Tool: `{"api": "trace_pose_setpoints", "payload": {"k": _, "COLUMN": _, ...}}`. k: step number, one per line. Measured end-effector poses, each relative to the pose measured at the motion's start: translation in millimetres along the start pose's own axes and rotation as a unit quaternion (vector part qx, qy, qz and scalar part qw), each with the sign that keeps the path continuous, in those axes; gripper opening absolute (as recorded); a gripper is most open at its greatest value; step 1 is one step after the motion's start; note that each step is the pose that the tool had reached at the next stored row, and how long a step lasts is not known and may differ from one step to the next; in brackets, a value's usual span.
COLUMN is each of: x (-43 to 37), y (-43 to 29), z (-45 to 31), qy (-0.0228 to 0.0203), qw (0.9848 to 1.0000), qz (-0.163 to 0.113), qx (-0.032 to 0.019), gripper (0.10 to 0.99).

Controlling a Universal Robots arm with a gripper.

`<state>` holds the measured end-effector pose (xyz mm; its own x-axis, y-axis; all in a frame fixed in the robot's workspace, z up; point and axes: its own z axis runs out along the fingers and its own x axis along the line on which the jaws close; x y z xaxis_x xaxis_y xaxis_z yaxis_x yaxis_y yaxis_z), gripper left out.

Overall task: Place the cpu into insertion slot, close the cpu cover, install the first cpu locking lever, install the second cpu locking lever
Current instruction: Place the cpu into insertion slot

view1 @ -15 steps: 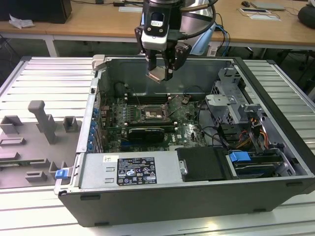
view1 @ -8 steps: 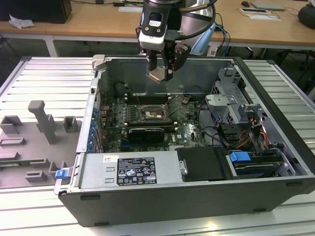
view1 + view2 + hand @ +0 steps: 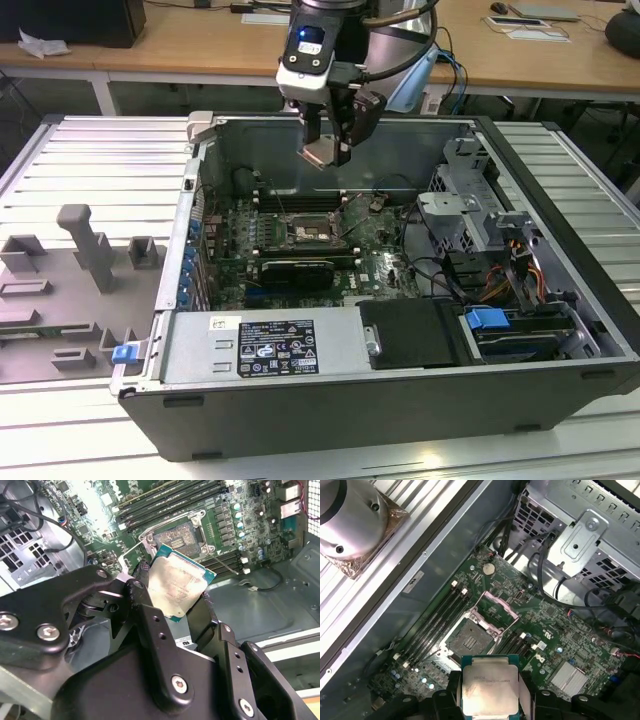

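Above the open computer case (image 3: 400,405), at the upper middle of the exterior view, the gripper (image 3: 327,148) hangs with the cpu (image 3: 319,153) pinched between its tips. The chip is in the air, well clear of the green circuit board (image 3: 385,270), its pale metal top tilted toward the camera.

In the second wrist view the black fingers (image 3: 142,580) press on two opposite edges of the chip, which stands at a slant with its green rim showing. In the first wrist view the same metal face sits square between the finger pads.

Below the gripper, near the centre of the exterior view, the insertion slot (image 3: 312,228) lies on the board with its dark contact field exposed inside a silver rim. The cpu cover (image 3: 496,611) is swung up from one side of the socket and stands tilted, apart from the chip. Long black memory slots (image 3: 437,617) run along both sides of the socket, and a black card with a ribbed top (image 3: 297,270) lies just below it in the exterior view.

A labelled power supply (image 3: 270,345) fills the lower front of the case, and a metal drive cage (image 3: 460,215) stands toward the exterior view's right. A grey fixture tray (image 3: 85,255) rests outside the case on the exterior view's left.
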<state>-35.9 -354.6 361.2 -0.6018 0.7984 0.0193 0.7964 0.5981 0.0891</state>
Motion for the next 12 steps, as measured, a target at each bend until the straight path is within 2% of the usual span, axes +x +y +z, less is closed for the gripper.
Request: {"api": "trace_pose_setpoints", "payload": {"k": 12, "x": 0.0, "y": -0.1, "z": 1.5, "qy": -0.0041, "qw": 0.9989, "qz": 0.046, "qx": -0.0009, "gripper": 0.541}}
